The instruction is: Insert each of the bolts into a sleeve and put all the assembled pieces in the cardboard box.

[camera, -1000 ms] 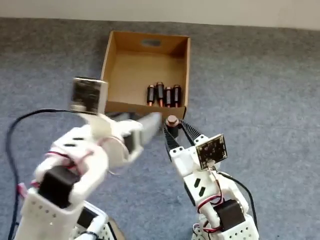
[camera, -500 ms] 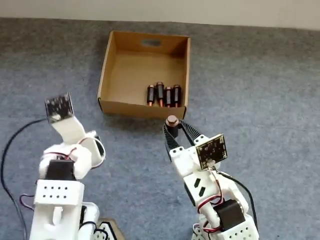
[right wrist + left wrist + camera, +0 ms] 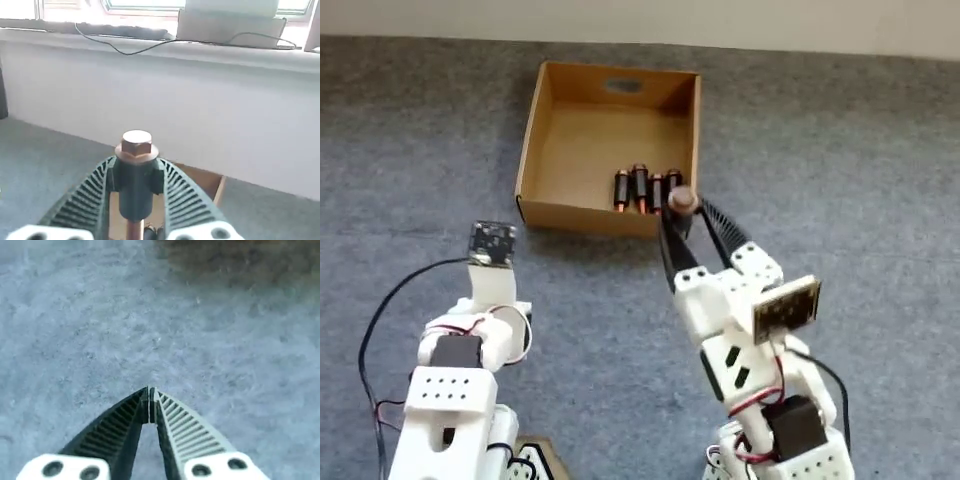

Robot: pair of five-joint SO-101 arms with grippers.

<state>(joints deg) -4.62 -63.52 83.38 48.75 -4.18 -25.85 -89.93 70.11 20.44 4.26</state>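
Observation:
My right gripper (image 3: 683, 212) is shut on an assembled piece, a copper bolt in a black sleeve (image 3: 681, 204), held upright in front of the near right corner of the cardboard box (image 3: 542, 106). The right wrist view has the same bolt and sleeve (image 3: 136, 176) clamped between the ribbed fingers (image 3: 95, 192), hex head up. Several assembled pieces (image 3: 646, 190) lie side by side in the box near its front wall. My left gripper (image 3: 150, 402) is shut with nothing in it, pointing down at the grey carpet, folded back close to its base (image 3: 455, 385).
Grey carpet (image 3: 840, 170) covers the whole work area. A white wall (image 3: 200, 95) and a windowsill with a cable (image 3: 125, 47) stand beyond the box. Open carpet lies to the left and right of the box.
The left arm drew back from beside the box and folded down near its base. The right gripper lifted the bolt and sleeve higher, with barely any level movement.

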